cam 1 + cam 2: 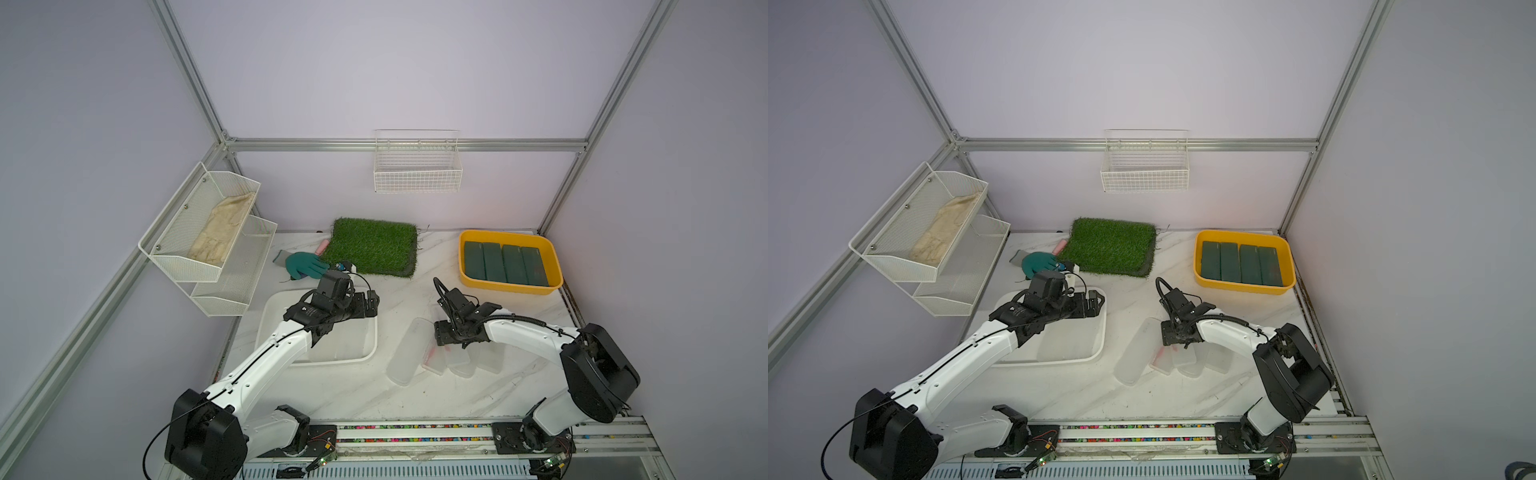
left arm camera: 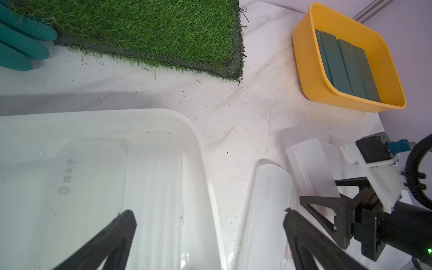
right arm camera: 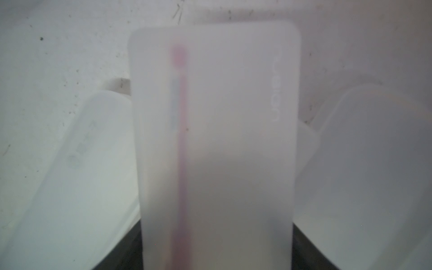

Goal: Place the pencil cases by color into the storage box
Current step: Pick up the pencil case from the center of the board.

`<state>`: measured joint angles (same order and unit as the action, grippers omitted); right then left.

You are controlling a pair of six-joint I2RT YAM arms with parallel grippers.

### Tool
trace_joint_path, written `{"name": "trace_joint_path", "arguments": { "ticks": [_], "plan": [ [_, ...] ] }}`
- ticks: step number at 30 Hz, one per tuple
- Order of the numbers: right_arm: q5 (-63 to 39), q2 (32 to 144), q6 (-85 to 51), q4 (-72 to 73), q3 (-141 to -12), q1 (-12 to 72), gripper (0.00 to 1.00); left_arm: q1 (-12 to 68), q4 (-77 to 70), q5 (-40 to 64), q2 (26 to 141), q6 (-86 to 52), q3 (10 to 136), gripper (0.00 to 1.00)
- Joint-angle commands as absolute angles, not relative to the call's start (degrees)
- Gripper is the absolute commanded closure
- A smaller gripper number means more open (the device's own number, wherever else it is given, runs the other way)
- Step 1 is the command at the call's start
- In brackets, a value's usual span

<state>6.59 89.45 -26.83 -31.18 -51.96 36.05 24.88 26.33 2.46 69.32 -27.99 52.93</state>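
Note:
Several dark green pencil cases (image 1: 505, 264) (image 1: 1239, 264) (image 2: 346, 65) lie side by side in the yellow storage box (image 1: 511, 286) (image 1: 1241, 287). Two frosted white pencil cases (image 2: 88, 177) lie in the white storage box (image 1: 332, 362) (image 2: 198, 140). My left gripper (image 1: 370, 305) (image 2: 208, 212) hangs open over that box's right rim. It holds nothing. More frosted cases (image 1: 409, 353) (image 1: 1131, 357) lie on the table. My right gripper (image 1: 442, 338) (image 3: 216, 245) points down, closing on the frosted case with a pink pen inside (image 3: 215, 117) (image 2: 313, 168).
A fake-grass mat (image 1: 374, 245) lies at the back, with a teal glove (image 1: 303, 266) and a small pink object (image 1: 322, 248) to its left. A mesh shelf (image 1: 208, 232) hangs on the left wall. A wire basket (image 1: 417, 170) hangs on the back wall.

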Motion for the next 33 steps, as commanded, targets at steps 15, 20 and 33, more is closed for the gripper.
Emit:
{"name": "trace_joint_path", "arguments": {
  "ticks": [15, 20, 33],
  "plan": [
    [5.9, 82.6, -25.0, -39.9, -65.5, 36.2, 0.4, 25.1, 17.1, 10.3, 68.5, -31.0, 55.5, 0.0],
    [1.5, 81.9, -24.3, -37.9, -69.4, 36.2, 0.4, 24.5, 12.2, 16.8, 67.4, -32.7, 55.3, 0.0],
    [-14.0, 82.2, -23.8, -24.4, -76.7, 37.4, 0.4, 16.3, -13.9, 34.9, 62.0, -48.6, 46.9, 0.0]
  ]
}}
